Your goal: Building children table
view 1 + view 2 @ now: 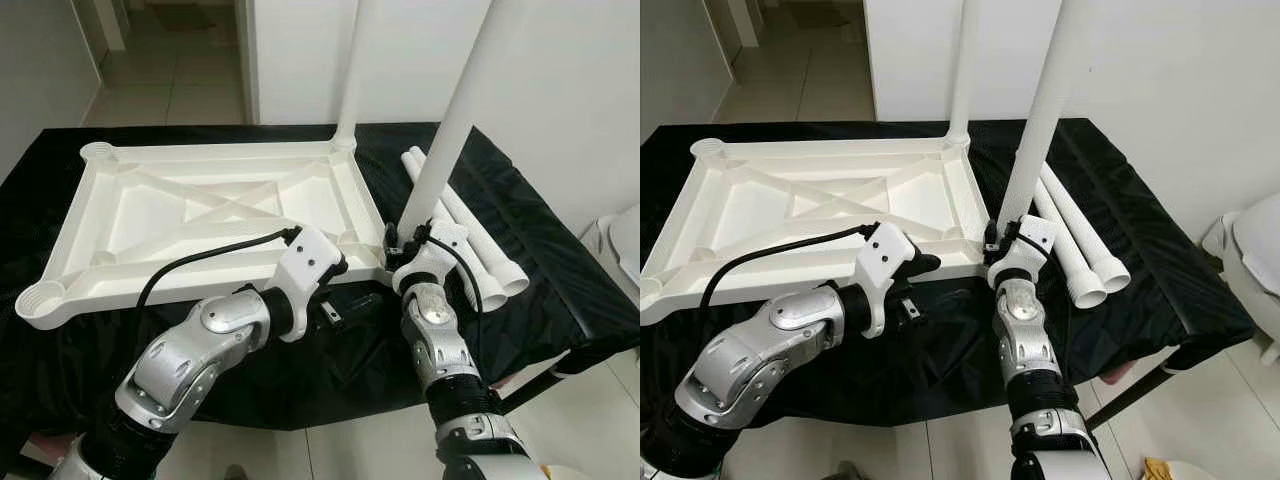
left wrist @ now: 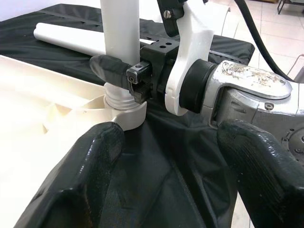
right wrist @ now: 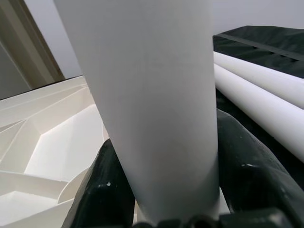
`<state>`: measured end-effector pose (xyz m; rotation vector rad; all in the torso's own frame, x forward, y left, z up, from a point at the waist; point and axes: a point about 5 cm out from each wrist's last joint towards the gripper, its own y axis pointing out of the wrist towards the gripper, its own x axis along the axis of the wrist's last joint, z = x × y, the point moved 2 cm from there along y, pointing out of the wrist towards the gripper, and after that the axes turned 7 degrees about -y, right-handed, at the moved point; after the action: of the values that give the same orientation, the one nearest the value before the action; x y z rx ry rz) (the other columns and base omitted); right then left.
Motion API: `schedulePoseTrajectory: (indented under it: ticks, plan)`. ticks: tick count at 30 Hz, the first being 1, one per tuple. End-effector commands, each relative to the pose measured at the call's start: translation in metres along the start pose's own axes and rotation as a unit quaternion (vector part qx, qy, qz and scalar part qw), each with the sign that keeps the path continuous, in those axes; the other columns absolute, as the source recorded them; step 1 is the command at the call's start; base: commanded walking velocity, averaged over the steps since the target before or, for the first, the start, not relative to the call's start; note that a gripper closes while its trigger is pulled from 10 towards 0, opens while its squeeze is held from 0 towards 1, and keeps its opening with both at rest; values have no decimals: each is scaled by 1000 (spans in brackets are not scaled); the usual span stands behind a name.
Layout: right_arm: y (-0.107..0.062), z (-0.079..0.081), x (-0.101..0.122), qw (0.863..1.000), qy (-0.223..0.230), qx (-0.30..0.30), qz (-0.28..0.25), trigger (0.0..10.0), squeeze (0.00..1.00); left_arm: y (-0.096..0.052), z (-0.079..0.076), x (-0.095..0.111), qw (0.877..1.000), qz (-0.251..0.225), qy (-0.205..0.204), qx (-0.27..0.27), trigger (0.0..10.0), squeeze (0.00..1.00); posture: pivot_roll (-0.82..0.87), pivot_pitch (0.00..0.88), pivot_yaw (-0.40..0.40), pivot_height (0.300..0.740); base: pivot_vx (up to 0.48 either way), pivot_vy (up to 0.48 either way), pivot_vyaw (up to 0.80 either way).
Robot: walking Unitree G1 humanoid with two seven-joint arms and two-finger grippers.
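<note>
White plastic leg [image 1: 452, 120]: we clamp it low with our right pincer [image 2: 124, 76], seating it in the upturned white table frame's [image 1: 150, 215] corner socket.
Left pincer [image 2: 175, 161]: apart, empty.
Next: we turn the leg to screw it in.

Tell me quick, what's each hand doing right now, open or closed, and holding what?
Left hand: open, holding nothing, beside the near corner of the tabletop.
Right hand: closed on the upright table leg at that corner socket.

Table [image 1: 560, 300] covered by black cloth [image 1: 300, 370]; white tabletop [image 1: 200, 215] lying upside down on it; two loose white legs [image 1: 480, 250] alongside.
</note>
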<state>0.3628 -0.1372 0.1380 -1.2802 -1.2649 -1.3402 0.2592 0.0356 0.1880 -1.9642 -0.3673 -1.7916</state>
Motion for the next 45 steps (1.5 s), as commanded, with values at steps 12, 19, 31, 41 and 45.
schedulePoseTrajectory:
  ticks: [12, 19, 31, 41, 45]
  plan:
    - [-3, -18, -8, 1000, 23, -6, 21, 10000, 1000, 0, -6, -2, 1000, 4, 1, -31, 10000, 0, -26, 0, -33, 740, 0, 0, 0]
    - [4, -25, -2, 997, 18, 80, 4, 10000, 0, 0, -6, -2, 1000, 5, -1, -28, 10000, 0, -21, 0, -37, 740, 0, 0, 0]
    - [11, -34, 8, 955, -36, 295, -14, 10000, 0, -2, -3, -1, 1000, 5, 0, -23, 10000, 0, -13, 0, -29, 740, 0, 0, 0]
    - [16, -28, 9, 925, -71, 373, 2, 10000, 0, -3, 1, 2, 1000, 3, 4, -19, 10000, 0, -9, 0, -10, 740, 0, 0, 0]
    - [18, -24, 8, 916, -88, 392, 9, 4196, 0, -4, 3, 4, 1000, 3, 7, -16, 10000, 0, -1, 0, -6, 740, 0, 0, 0]
